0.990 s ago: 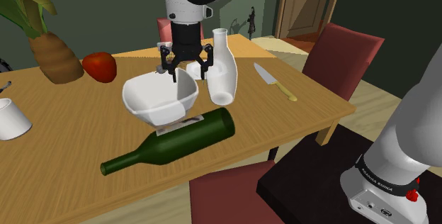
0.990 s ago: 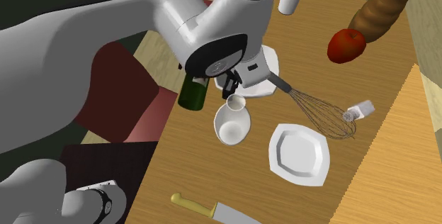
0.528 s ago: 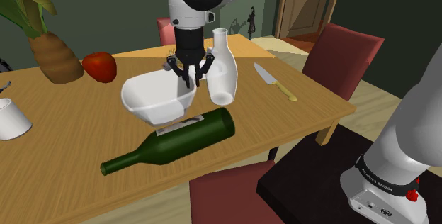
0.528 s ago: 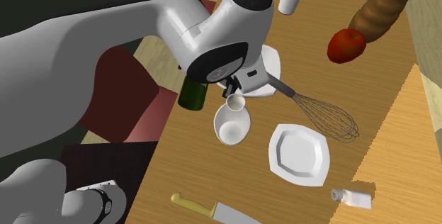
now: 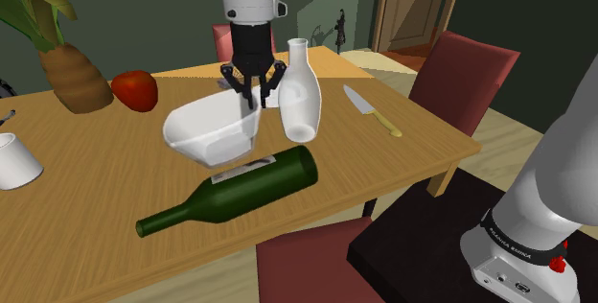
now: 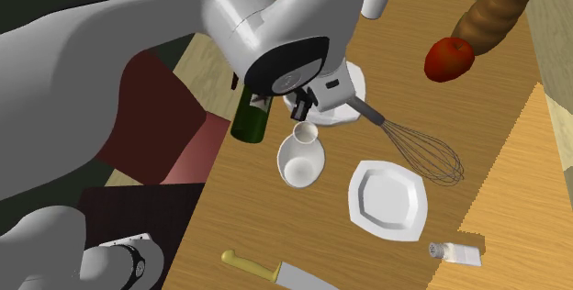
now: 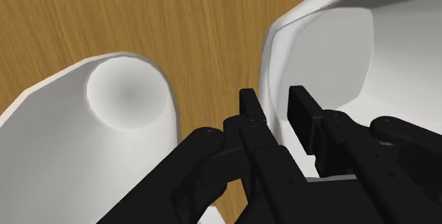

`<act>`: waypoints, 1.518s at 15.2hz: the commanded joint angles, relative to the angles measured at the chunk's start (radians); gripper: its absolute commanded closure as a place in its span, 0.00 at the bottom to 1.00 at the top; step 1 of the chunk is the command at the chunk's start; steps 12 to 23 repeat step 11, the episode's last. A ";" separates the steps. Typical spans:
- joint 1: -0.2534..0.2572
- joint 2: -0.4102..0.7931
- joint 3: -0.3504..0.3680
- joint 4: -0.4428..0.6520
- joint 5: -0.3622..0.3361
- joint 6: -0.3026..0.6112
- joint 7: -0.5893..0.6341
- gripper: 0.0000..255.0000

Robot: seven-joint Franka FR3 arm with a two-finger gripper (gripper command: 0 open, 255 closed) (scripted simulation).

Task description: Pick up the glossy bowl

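The wooden surface [image 5: 86, 205] runs off the shoulder view's left and near edges. In the second exterior view the white arm [image 6: 138, 68] covers most of the bowl [image 6: 353, 95] and all but one end of the green bottle [image 6: 249, 119].

Three red chairs stand by the surface. One [image 5: 467, 69] is at its right end and one on the far side, behind the hand. The other [image 5: 311, 265] is on the near side, cut off by the shoulder view's lower edge.

In the shoulder view the bottle lies on its side at the near edge, neck toward the left. The white glossy bowl sits mid-surface just beyond it, tilted, with its high rim under the hand. Its low side comes close over the bottle, and I cannot tell whether it touches the surface.

A white vase [image 5: 299, 95] stands upright just right of the bowl. In the wrist view a strip of wood separates the two.

To the second exterior view's right of the vase lie a white plate [image 6: 387, 198] and a wire whisk [image 6: 418, 150], whose handle end goes under the bowl. A knife [image 5: 372, 111] lies farther right, and a red apple [image 5: 134, 90] far left. A white mug [image 5: 14, 162] is cut by the left edge. A small shaker [image 6: 455, 251] lies on its side.

The black fingers [image 7: 249, 113] stand a narrow gap apart, one outside the bowl's wall and one inside, clamped on its rim.
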 commanded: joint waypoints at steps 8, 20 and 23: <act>0.000 -0.002 0.000 0.118 -0.001 -0.119 0.007 1.00; 0.001 0.000 0.001 0.136 -0.002 -0.135 0.008 1.00; 0.001 0.000 0.001 0.136 -0.002 -0.135 0.008 1.00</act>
